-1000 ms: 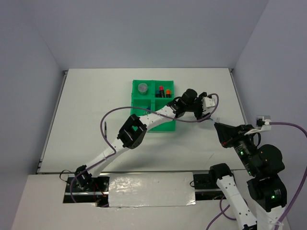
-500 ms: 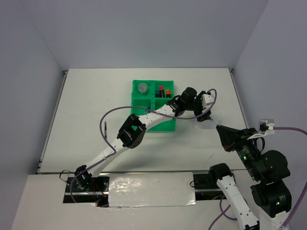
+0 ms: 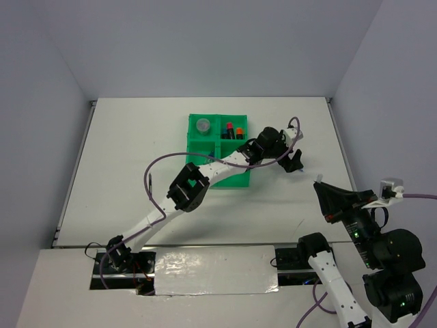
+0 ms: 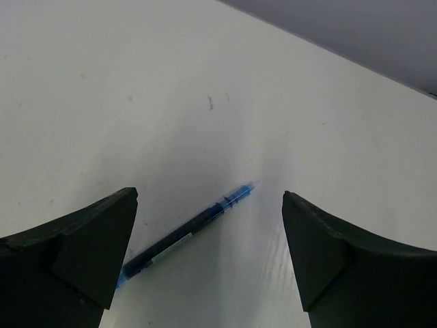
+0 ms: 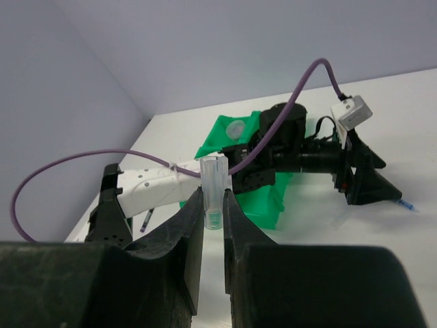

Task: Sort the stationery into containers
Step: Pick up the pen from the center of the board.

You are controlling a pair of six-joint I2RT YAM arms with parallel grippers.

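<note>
The small clear bottle (image 5: 213, 184) is the nearest piece of stationery. It stands upright at the centre of the right wrist view, pinched between the two fingers of the right gripper (image 5: 213, 199). The gripper is drawn narrow, both fingers pressed to the bottle's sides, and it holds the bottle above the worktop (image 4: 102, 82). In the overhead view this gripper sits at the lower right of the frame. No cap or print on the bottle can be made out.

Farther out, right of centre in the overhead view, the left gripper (image 4: 208, 198) hangs over the worktop with its fingers spread wide and nothing between them. They fill the lower left and lower right of the left wrist view. A blue pen (image 4: 184, 236) lies flat on the worktop below the gap, running diagonally from lower left towards the centre. The fingers are not touching it. A pale label sits on its barrel, too small to read.

At the left of the overhead view a thin dark pen (image 3: 149, 183) lies alone on the worktop, well apart from both grippers.

Beyond that, at the upper centre, is the green tray (image 3: 212, 116), with the left arm (image 3: 218, 164) stretched across its near half. Its far left compartment holds a round grey disc (image 3: 203, 125). Its far right compartment holds red-capped markers (image 3: 232, 129).
</note>
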